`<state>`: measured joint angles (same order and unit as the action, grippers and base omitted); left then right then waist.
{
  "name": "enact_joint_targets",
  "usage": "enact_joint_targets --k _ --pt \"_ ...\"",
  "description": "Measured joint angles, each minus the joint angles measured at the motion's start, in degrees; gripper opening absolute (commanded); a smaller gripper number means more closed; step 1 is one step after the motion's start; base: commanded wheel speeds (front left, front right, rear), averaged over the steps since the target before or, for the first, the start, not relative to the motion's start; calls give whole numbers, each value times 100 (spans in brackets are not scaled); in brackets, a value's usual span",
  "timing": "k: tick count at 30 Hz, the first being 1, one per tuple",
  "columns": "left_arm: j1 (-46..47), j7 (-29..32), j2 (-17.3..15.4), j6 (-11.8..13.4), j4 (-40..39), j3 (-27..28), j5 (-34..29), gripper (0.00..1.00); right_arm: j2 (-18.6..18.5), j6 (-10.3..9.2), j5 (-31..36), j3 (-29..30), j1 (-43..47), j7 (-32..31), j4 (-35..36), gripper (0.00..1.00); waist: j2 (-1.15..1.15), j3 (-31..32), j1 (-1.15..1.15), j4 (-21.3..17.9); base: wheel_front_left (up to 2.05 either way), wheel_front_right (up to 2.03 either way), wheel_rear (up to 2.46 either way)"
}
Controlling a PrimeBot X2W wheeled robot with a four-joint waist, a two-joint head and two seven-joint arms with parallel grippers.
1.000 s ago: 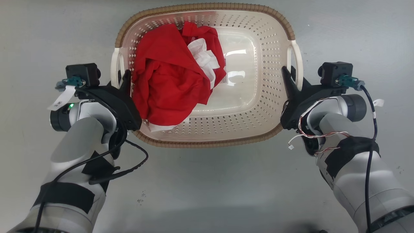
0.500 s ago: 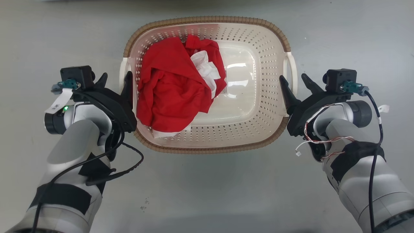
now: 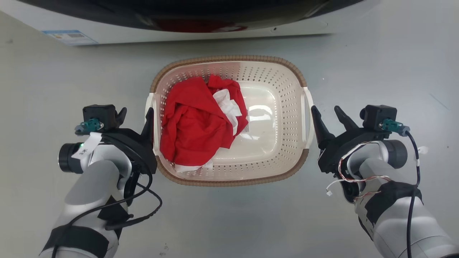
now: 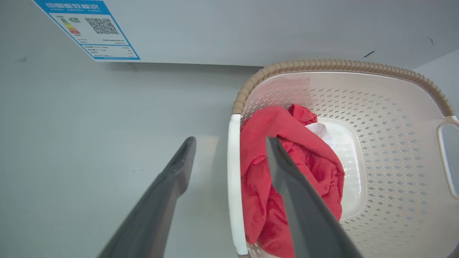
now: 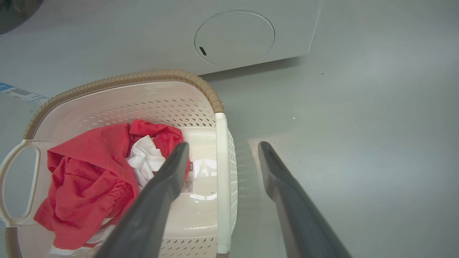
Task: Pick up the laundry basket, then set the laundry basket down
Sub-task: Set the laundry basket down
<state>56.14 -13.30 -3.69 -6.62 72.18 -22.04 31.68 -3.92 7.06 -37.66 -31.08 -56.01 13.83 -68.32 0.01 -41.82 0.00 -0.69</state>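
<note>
Both released and spread, left claw (image 3: 137,114), right claw (image 3: 325,113), laundry basket (image 3: 229,58) between, just beside each.

Bright, even light with soft shadows, glare inside the laundry basket (image 3: 267,143), and wide-angle bending in wrist views.

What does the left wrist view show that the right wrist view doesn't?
Left wrist view: the blue label face-on with its QR code, and the left gripper, jaws open with the left handle between them.
Right wrist view: a round panel on the washer, and the right gripper, jaws open with the right handle between them.
Both: the laundry basket, the red garment and white cloth inside it, and the washer front behind.
</note>
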Motion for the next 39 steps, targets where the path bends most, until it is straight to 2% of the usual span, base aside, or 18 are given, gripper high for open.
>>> enact_joint_targets --k 15,22,31,39 --pt "-719 -100 46 20 -231 -32 -53 100 -110 0 -179 358 949 45 481 100 -1 1141 -1 -3 0 0 0" --pt "-1318 -100 51 160 -695 0 -86 100 -237 -3 -115 523 1501 45 882 100 -1 1733 -1 3 0 0 0" --pt "-2132 -100 55 416 -1419 67 -319 100 -424 -162 156 681 2270 45 1430 100 -1 2496 -2 63 0 0 0" --pt "-2953 -100 -57 661 -2277 188 -424 100 -475 -403 460 756 2830 45 2117 100 -2 3132 -1 108 0 0 0"
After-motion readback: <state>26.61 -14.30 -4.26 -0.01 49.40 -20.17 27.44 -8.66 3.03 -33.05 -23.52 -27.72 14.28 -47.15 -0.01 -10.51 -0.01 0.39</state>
